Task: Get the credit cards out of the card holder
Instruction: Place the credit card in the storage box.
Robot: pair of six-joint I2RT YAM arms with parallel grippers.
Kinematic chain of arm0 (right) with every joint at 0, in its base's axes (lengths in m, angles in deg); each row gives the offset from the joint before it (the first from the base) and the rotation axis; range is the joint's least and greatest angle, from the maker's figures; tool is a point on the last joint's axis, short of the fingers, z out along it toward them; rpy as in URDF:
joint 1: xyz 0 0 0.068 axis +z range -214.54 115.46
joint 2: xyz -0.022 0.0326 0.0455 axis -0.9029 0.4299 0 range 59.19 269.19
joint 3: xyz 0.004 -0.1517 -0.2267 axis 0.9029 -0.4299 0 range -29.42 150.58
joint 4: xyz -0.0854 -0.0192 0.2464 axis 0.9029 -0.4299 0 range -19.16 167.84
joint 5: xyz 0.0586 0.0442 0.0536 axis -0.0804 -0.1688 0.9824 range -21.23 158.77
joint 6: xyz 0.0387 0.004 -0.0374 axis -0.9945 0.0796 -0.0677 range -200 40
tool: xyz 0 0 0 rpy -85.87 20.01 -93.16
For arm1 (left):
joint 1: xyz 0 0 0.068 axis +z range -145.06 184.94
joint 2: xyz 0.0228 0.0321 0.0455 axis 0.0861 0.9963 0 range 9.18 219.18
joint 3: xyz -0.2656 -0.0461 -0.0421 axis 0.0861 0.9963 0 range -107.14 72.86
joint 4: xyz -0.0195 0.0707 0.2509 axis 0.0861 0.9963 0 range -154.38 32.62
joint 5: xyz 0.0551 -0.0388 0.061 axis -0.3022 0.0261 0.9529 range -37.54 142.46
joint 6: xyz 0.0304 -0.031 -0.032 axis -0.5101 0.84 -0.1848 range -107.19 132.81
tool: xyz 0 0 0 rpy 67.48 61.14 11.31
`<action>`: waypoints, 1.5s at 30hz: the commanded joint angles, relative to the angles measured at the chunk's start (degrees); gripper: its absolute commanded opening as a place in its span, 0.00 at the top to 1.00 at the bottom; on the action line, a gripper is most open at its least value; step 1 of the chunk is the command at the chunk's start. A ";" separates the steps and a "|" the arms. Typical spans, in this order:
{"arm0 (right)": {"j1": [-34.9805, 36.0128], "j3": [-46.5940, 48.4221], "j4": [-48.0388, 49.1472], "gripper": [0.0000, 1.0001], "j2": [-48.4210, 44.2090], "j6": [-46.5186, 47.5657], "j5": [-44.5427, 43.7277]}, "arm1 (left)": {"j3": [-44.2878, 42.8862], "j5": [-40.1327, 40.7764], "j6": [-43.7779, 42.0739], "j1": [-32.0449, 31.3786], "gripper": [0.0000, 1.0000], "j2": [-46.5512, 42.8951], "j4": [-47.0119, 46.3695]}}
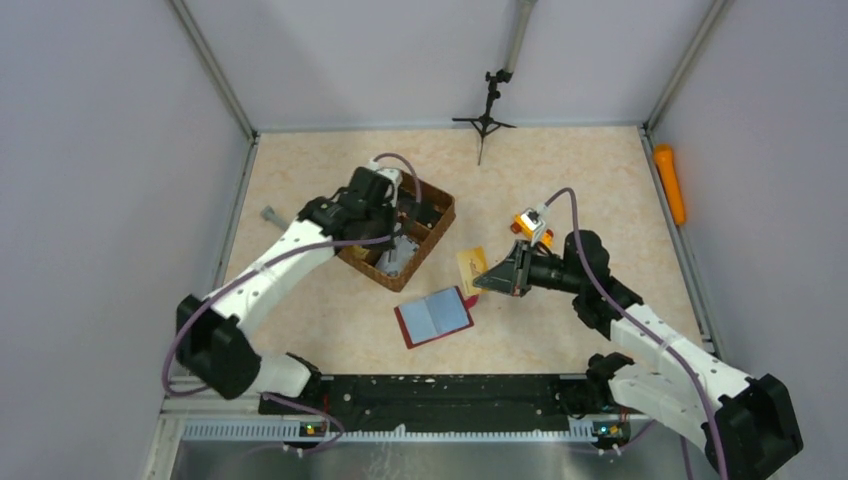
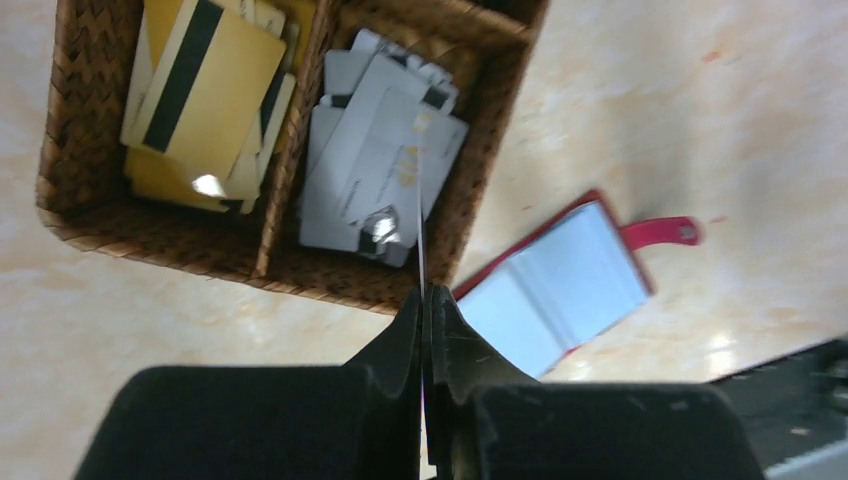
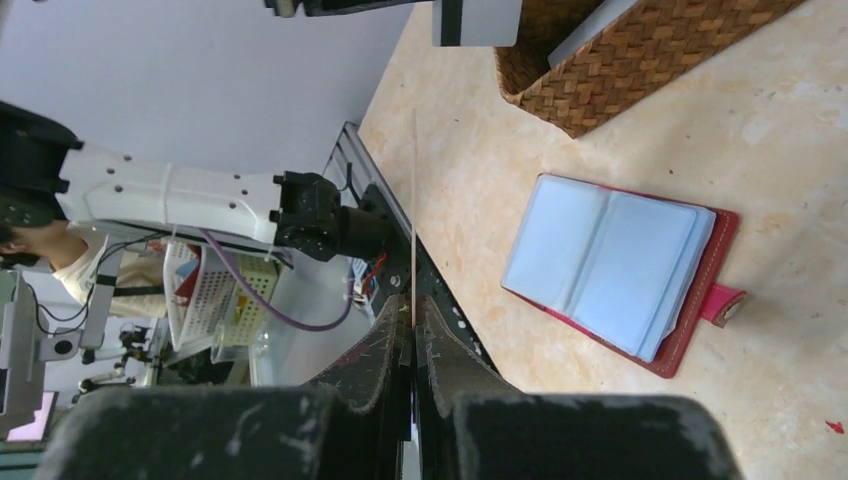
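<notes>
The card holder, a small dark red leather-like folding wallet (image 1: 434,316), lies on the pale marbled surface (image 1: 560,180). It sits between the two arms and just in front of the brown woven basket with dividers (image 2: 200,250). That basket is the bigger piece, and we judge it to be the sorting place. The credit cards (image 2: 380,170) lying in it are stacked by colour, silver-grey in one compartment and yellow-tan in the next.

The holder lies spread open with its clear sleeves facing up and its snap tab pointing away from the basket. This seems to be so the pockets can be reached from above. We cannot tell whether any card remains inside the sleeves.

The left tool (image 2: 422,300) is clamped on a silver-grey plastic card (image 3: 480,22). It hangs over the grey compartment, probably to drop the card among its like. The right tool (image 3: 412,315) is pinched on a tan plastic card (image 1: 470,268) by one short end. That card hangs clear of the surface, just beside the holder's tab side.
</notes>
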 commanded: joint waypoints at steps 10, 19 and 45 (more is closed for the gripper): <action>-1.31 1.31 -4.34 1.00 -6.32 2.31 0.30 | -26.04 37.71 -4.85 -11.88 1.00 30.64 27.14; -1.85 1.41 -8.13 1.00 -10.19 2.71 -1.90 | -31.09 36.34 -5.82 -12.64 0.50 38.53 28.61; -1.90 -5.98 12.99 1.00 -11.44 -10.61 1.16 | 28.36 -37.85 41.63 -10.58 0.29 -5.23 -85.99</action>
